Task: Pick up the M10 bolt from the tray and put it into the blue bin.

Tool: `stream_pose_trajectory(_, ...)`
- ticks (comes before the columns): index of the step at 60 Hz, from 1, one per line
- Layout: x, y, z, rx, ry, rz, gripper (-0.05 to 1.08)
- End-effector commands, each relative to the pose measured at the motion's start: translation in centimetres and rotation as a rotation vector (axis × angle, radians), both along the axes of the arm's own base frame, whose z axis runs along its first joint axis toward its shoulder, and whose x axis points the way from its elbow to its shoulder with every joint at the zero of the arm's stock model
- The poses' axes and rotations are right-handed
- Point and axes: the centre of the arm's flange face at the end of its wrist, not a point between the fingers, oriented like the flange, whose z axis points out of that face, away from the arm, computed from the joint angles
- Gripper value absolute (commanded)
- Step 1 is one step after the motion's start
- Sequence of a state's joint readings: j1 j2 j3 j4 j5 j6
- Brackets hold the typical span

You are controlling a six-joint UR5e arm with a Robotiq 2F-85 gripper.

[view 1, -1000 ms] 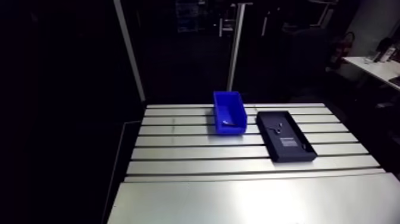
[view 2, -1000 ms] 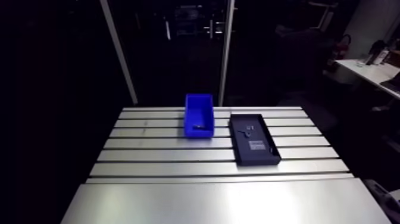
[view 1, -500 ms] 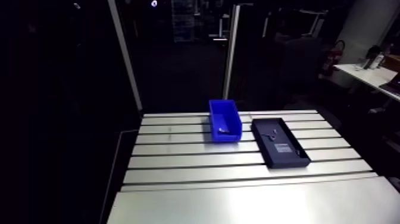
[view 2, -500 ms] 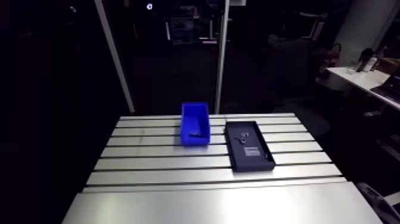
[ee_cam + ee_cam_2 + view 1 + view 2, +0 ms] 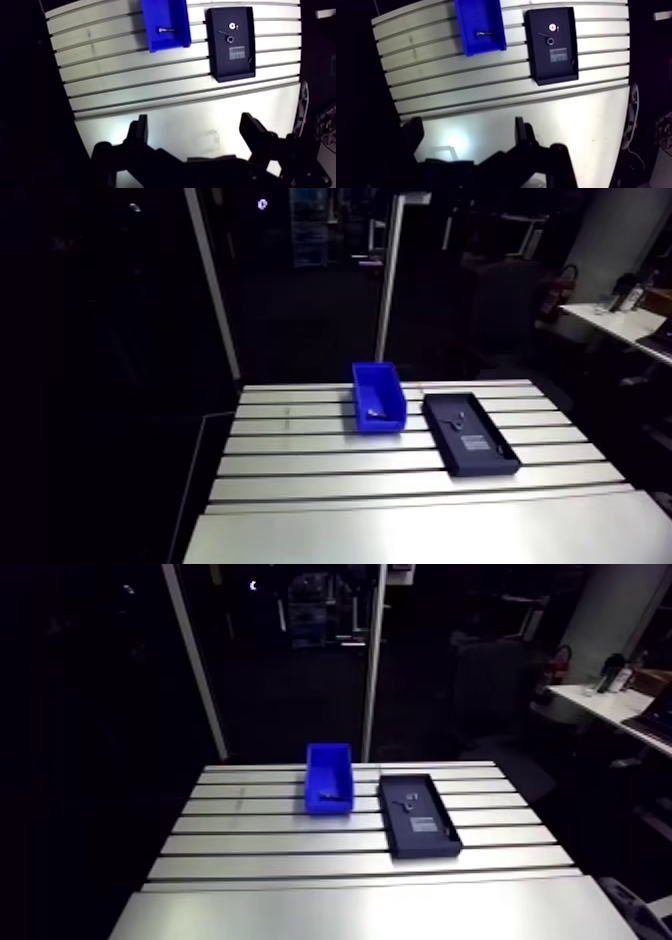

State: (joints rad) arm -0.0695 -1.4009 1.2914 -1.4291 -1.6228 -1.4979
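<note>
far ahead of the jaws — bolt (image 5: 166,30) in blue bin (image 5: 170,46).

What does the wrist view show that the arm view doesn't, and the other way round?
Only the wrist view shows the end effector, its two fingers spread with nothing between them, and makes out a bolt lying in the blue bin and a white washer in the black tray. Only the arm view shows the upright posts at the far edge of the slotted table. Both show that table with bin and tray side by side on it, a gap between them.
</note>
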Motion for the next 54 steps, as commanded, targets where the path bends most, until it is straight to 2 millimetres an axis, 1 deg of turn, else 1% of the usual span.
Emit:
stream_pose_trajectory(1,0.74,0.02,0.09,0.010,0.003,0.001,0.01)
stream_pose_trajectory(23,0.77,0.20,0.12,0.012,0.005,0.002,0.01)
stream_pose_trajectory(41,0.82,0.35,-0.59,0.009,-0.009,0.001,0.01)
stream_pose_trajectory(54,0.79,0.54,-0.54,0.011,-0.008,-0.001,0.01)
